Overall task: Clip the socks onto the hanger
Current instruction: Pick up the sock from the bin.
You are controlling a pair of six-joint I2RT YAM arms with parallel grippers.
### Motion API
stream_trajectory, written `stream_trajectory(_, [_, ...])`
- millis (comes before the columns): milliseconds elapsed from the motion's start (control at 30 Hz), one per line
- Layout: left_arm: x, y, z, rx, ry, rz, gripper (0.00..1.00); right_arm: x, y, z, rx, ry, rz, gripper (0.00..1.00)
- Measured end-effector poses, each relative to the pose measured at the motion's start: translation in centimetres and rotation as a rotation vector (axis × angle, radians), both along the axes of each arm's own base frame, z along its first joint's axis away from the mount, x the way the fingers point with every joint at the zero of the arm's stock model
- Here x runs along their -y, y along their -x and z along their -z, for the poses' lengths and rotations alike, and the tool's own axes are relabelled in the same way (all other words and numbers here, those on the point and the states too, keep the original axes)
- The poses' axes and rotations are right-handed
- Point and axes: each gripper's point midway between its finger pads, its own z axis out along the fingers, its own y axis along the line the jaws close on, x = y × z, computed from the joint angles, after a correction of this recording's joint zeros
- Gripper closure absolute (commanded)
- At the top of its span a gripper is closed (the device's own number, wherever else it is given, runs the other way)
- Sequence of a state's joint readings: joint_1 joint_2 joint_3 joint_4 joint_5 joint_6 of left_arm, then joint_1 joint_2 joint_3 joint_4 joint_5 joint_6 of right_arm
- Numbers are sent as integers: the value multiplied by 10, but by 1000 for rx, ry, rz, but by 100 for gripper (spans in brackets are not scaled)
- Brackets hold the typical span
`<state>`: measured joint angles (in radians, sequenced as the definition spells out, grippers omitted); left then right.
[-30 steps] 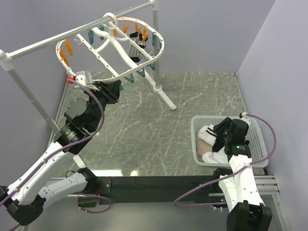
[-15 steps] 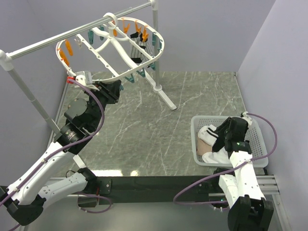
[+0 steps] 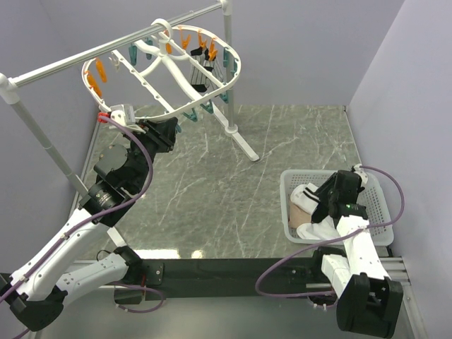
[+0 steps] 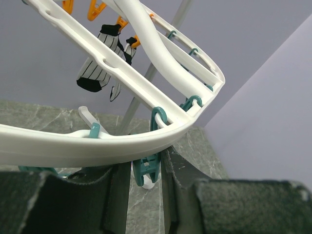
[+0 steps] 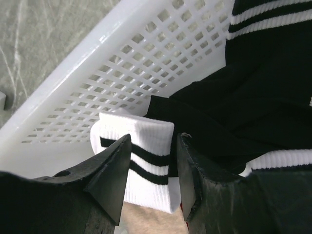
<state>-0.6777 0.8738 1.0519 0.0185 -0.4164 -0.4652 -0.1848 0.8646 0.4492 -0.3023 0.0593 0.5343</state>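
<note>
Left gripper (image 4: 145,176) is pressed together on a small teal plastic clip (image 4: 146,165) hanging under the near rim of the big white oval plastic drying hanger (image 4: 73,141). At least that's how it looks from the wrist cam, since the rim hides the fingertips. The hanger hangs by its hook from a silver metal rail (image 3: 85,53), and a thin black-and-white striped sock (image 4: 97,70) is already clipped on its far side.

Over on the right, a white lattice plastic basket (image 5: 146,63) sits on the grey marble-look table (image 3: 212,191) with the other socks in it: black ones (image 5: 253,87), a pinkish-beige one (image 3: 295,216) and a white sock with two black stripes (image 5: 146,151). Right gripper (image 5: 153,141) is down in the basket, fingers spread either side of that white sock's cuff.
</note>
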Motion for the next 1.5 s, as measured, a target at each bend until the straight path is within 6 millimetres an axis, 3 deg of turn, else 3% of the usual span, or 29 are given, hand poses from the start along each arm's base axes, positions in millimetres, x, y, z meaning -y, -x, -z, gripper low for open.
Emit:
stream_trajectory(167, [0,0,0,0,-1,0,76,1,-1,-5,21,1,8,51])
stream_trajectory(567, [-4,5,-5,14,11,0,75,-1,-2,10,-36,-20,-6,56])
stream_trajectory(700, [-4,5,-6,14,11,0,75,-1,-5,9,-25,-17,-13,66])
stream_trajectory(800, [-4,5,-6,15,12,0,75,-1,-6,8,-20,-15,-18,88])
stream_trajectory(867, [-4,5,-6,15,12,0,76,-1,-7,8,-16,-14,-22,98])
stream_trajectory(967, [-4,5,-6,15,12,0,76,-1,-7,6,-10,-13,-23,100])
stream_trajectory(1300, [-4,5,-6,14,11,0,75,-5,-8,-37,145,31,-68,100])
stream_trajectory(1500, [-3,4,-5,13,10,1,76,-31,-11,-64,276,11,-221,100])
